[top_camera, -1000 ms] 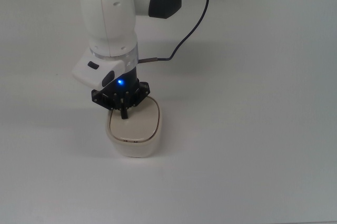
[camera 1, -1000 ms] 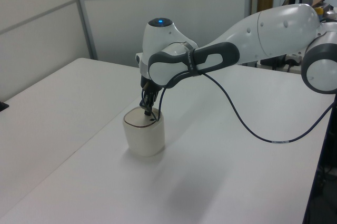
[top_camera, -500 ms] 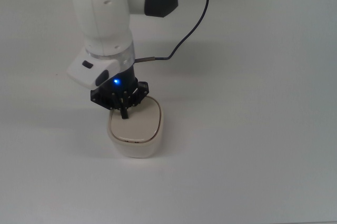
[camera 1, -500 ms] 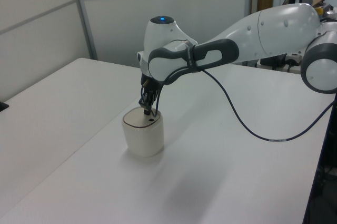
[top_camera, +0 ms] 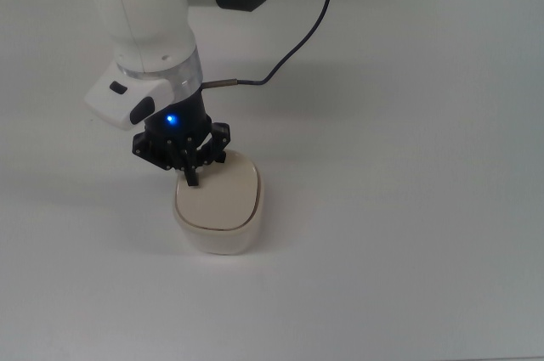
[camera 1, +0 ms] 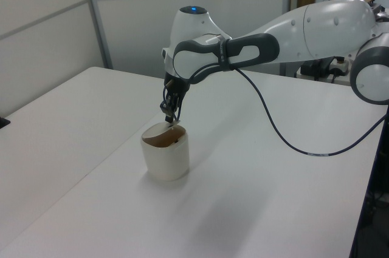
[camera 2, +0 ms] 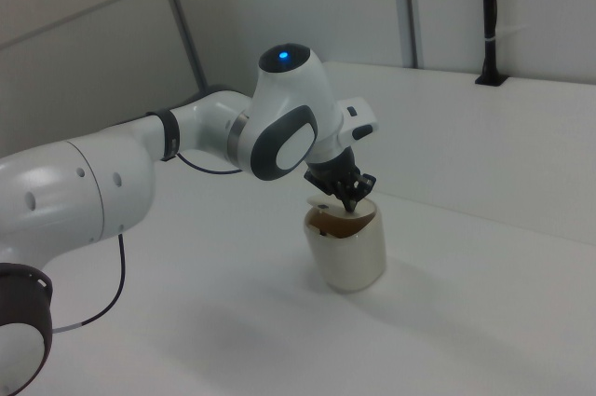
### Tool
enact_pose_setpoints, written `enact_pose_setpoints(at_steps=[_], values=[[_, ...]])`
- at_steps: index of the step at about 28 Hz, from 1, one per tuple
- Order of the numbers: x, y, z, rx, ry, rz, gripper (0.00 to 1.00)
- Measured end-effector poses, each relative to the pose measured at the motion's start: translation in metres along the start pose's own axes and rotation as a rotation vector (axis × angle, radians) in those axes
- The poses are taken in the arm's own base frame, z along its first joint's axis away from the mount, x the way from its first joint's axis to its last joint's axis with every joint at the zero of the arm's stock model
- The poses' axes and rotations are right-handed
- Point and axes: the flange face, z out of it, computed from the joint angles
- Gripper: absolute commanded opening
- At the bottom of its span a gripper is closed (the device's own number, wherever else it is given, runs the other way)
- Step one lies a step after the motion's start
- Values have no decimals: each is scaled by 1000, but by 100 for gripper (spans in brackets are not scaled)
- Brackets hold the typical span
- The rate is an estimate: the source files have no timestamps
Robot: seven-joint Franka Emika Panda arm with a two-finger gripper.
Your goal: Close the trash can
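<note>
Cream plastic marks the trash can [top_camera: 219, 208], a small rounded bin standing on the white tabletop [top_camera: 408, 208] a little below and left of centre in the top view. In the left view the trash can [camera 1: 165, 153] shows a dark brown gap under its lid, which is tilted up at the side nearest the arm; the right view shows the same opening at the trash can [camera 2: 347, 249].

Over the bin's 11 o'clock corner in the top view hangs the gripper [top_camera: 190, 176], black, with a blue light on its mount. Its jaws look pressed together, and they seem to be touching the top of the lid, though the contact is too small to be sure of. In the left view the gripper [camera 1: 169, 118] points down at the lid's lifted edge, and in the right view the gripper [camera 2: 349, 202] meets the rim at about 12 o'clock.

A black cable [top_camera: 310, 30] runs from the wrist toward 1 o'clock in the top view.
</note>
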Motion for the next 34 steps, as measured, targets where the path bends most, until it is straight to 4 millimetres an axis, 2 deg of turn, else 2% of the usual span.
enact_pose_setpoints(at_steps=[7,11,15,27,29,30,32,33,34], values=[[0,-13,1,12,-14,-25,0],[-2,-27,10,25,-32,-68,0],[-9,-36,28,37,-73,-95,0],[-9,-39,30,32,-78,-130,0],[-8,-38,28,32,-79,-128,40],[-8,-37,27,32,-81,-127,53],[-9,-32,22,33,-98,-120,71],[-9,-28,18,32,-107,-116,100],[-8,-21,10,30,-116,-107,100]])
